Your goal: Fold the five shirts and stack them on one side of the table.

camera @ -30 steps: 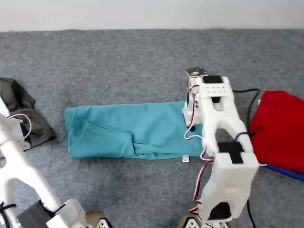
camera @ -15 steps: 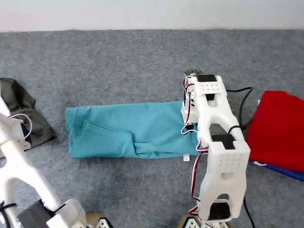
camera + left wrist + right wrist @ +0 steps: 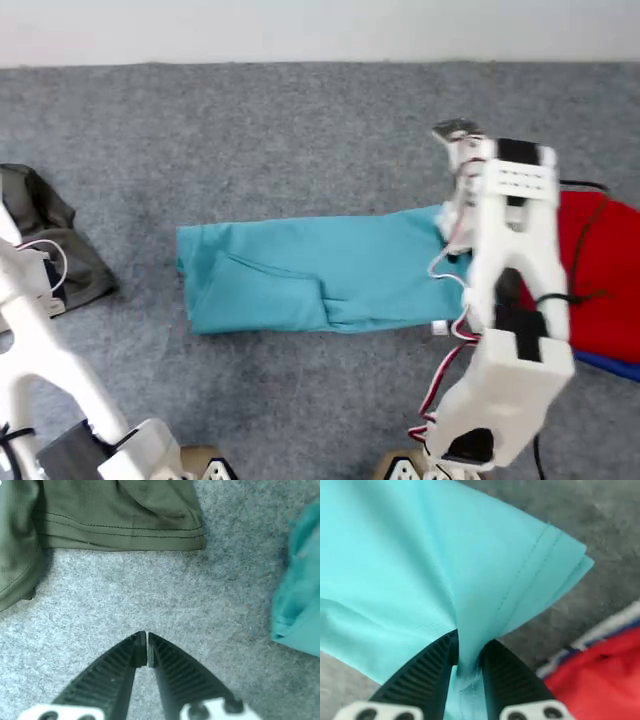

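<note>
**Right gripper (image 3: 467,652) pinches one end of the teal shirt (image 3: 320,275) on the grey table (image 3: 300,130)**

The teal shirt, folded into a long band, lies across the middle of the table. The right gripper's fingers are closed on a bunched fold of cloth at the end nearest the red shirt (image 3: 600,270). The red shirt rests on a blue cloth (image 3: 612,366) at the table's edge. Well apart at the opposite edge lies a crumpled olive shirt (image 3: 115,510). The left gripper (image 3: 147,650) is poised over bare table between the olive shirt and the teal shirt's other end, its fingers pressed tip to tip with nothing between them.
</note>
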You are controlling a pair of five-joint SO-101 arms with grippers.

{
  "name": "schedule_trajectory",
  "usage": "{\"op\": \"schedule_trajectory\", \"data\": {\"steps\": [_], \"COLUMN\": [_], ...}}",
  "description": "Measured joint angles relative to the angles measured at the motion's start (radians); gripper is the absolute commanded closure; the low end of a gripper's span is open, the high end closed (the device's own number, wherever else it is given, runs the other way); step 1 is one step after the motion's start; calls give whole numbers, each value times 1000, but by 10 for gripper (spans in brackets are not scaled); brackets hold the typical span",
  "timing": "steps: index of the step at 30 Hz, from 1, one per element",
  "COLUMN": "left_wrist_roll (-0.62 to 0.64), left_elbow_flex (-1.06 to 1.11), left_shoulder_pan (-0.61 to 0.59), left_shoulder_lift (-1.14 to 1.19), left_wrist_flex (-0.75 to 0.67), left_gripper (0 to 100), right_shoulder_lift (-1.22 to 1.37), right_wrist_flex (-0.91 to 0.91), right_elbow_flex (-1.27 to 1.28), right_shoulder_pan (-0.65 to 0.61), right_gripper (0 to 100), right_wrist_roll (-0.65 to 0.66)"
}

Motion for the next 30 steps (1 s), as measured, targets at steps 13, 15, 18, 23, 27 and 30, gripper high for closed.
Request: {"op": "schedule_trajectory", "data": {"steps": [13, 15, 18, 23, 27, 30], "left_wrist_roll": [0, 0, 0, 0, 0, 0], "left_elbow_flex": [-106, -143, -173, -176, -176, -176], "left_shoulder_pan": [0, 3, 21, 34, 32, 32], "left_shoulder_lift": [0, 0, 0, 0, 0, 0], "left_wrist_flex": [0, 0, 0, 0, 0, 0], "left_gripper": [985, 985, 985, 985, 985, 985], "right_shoulder_lift": [-127, -153, -167, -167, -167, -140], "right_wrist_flex": [192, 192, 192, 184, 95, 20], "right_elbow_flex": [-140, -141, -143, -144, -144, -147], "right_shoulder_pan": [-339, -410, -514, -687, -772, -829], "right_gripper": [988, 988, 988, 988, 988, 988], "right_wrist_roll": [52, 31, -17, -87, -123, -127]}}
